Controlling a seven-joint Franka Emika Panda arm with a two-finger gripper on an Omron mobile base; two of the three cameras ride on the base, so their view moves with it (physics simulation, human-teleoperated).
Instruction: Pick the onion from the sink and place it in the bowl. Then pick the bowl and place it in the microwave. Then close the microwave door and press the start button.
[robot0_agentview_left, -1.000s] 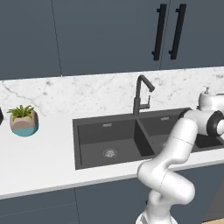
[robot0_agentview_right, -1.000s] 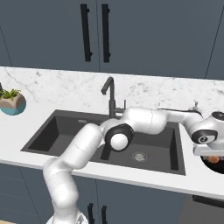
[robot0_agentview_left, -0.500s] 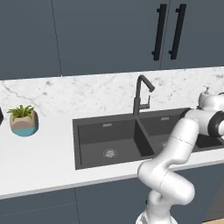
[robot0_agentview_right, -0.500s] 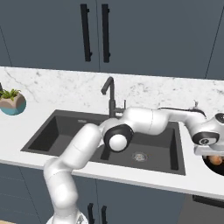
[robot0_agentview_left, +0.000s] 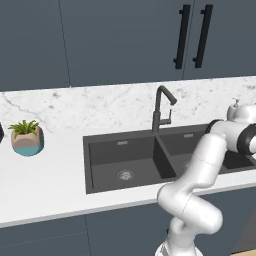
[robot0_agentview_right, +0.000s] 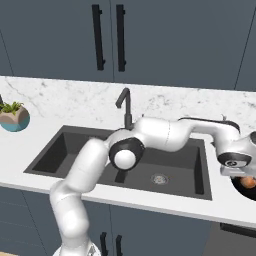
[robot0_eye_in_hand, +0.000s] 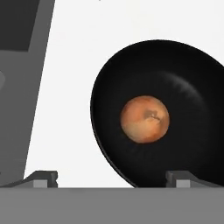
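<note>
The claw (robot0_eye_in_hand: 111, 177) has just spread its jaws wide and grips nothing; the onion (robot0_eye_in_hand: 145, 118) now rests loose in the bowl (robot0_eye_in_hand: 183, 78), on the counter (robot0_eye_in_hand: 74, 65) at the sink's (robot0_agentview_right: 65, 150) three o'clock. First step looks done; bowl pickup comes next

onion in the bowl
the round orange-brown onion (robot0_eye_in_hand: 145, 119) lies inside the shallow black bowl (robot0_eye_in_hand: 188, 78), which sits on the white bench just beside the dark grey sink (robot0_agentview_right: 75, 150).

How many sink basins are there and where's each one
2. Both are in the sink set into the white counter: the left basin with a round drain, and the right basin beside it, partly covered by the arm.
</note>
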